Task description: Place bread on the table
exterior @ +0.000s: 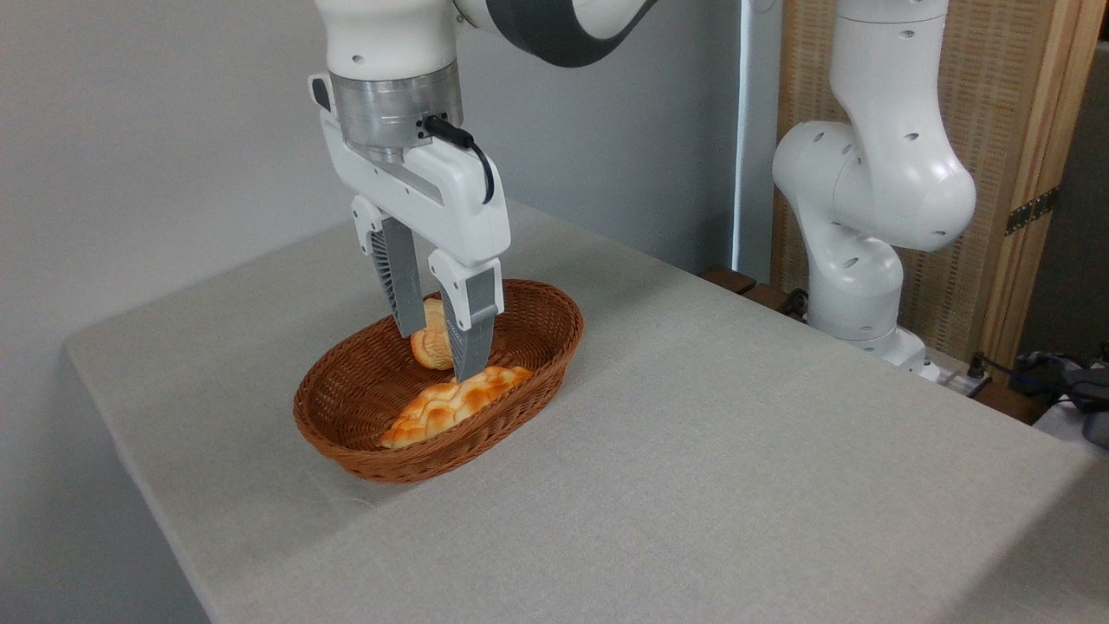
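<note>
Two fingers [437, 354] open over bread [431, 344] | above basket [537, 364] | table [736, 451]

No text, label, brand, number or sign can be read anywhere in the view.
</note>
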